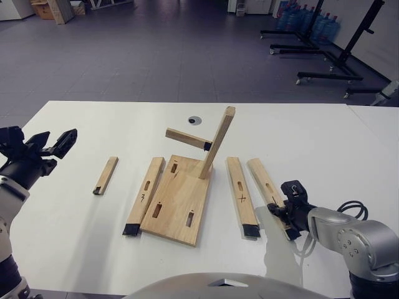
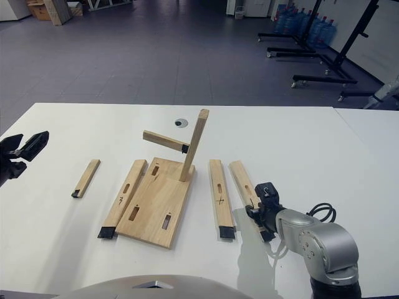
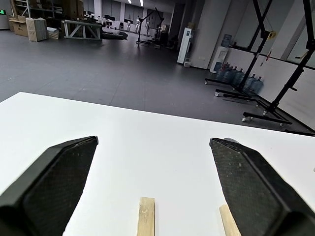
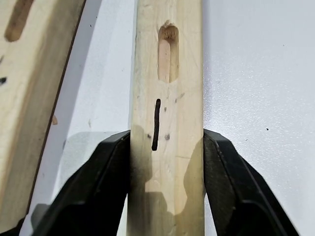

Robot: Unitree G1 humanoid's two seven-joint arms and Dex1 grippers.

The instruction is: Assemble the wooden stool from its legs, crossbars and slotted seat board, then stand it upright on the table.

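Observation:
The slotted seat board [image 1: 177, 200] lies flat at mid-table. One leg [image 1: 218, 142] stands tilted in its far slot, with a crossbar [image 1: 186, 138] sticking out to the left. Another leg [image 1: 144, 195] lies along the board's left edge, and a short crossbar [image 1: 106, 174] lies further left. Two legs lie right of the board, the inner one [image 1: 242, 194] and the rightmost leg [image 1: 267, 185]. My right gripper [image 1: 282, 208] is shut on the rightmost leg [image 4: 167, 98], its fingers [image 4: 98, 182] pressing both sides. My left gripper [image 1: 53, 145] hovers open over the table's left side, short crossbar [image 3: 146, 216] ahead of it.
A round grommet hole [image 1: 195, 119] sits behind the board in the white table [image 1: 312, 137]. A second table [image 1: 380, 124] adjoins on the right. Black stands [image 1: 330, 56] and water bottles [image 1: 305, 15] are on the floor far behind.

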